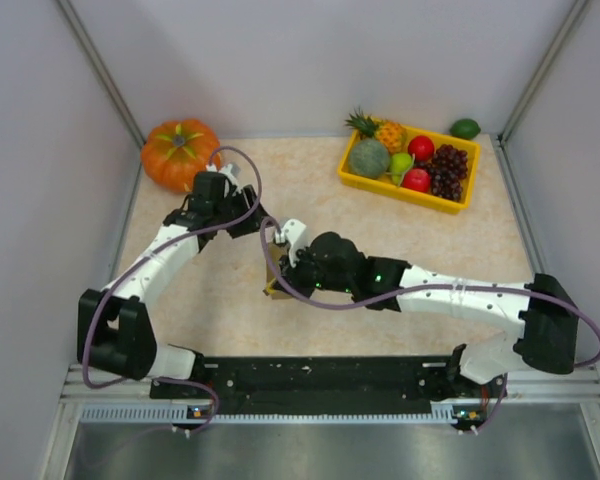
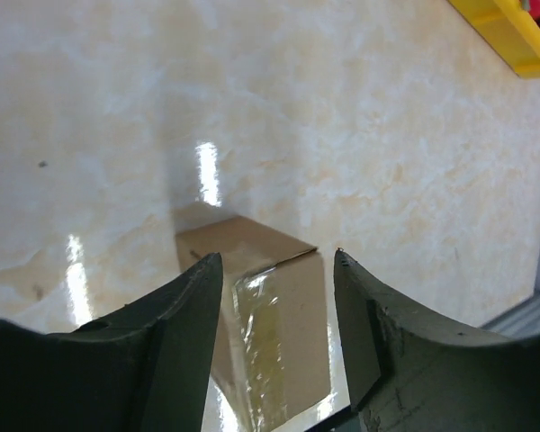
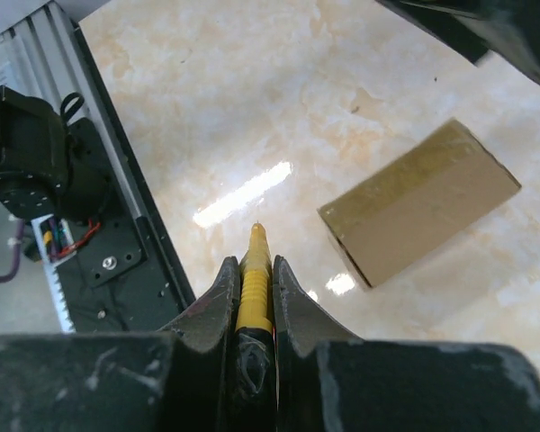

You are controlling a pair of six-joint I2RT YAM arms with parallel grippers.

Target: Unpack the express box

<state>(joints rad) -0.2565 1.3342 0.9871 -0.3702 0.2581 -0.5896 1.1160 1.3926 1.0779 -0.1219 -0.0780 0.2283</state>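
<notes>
Marbled tabletop [image 1: 230, 300] — taped express box [image 3: 420, 214], yellow tray [image 1: 435, 199] of fruit [image 1: 370, 157]

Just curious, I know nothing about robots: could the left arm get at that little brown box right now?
Probably yes. The left gripper hangs open over the express box, which shows between its fingers with nothing in the way. The right gripper, shut on a yellow tool, sits off to one side.

One express box [image 3: 420, 212], one pumpkin [image 1: 180, 152], one yellow tray [image 1: 450, 202], one yellow tool [image 3: 253, 292], one left hand [image 2: 277, 255], one right hand [image 3: 254, 261]
</notes>
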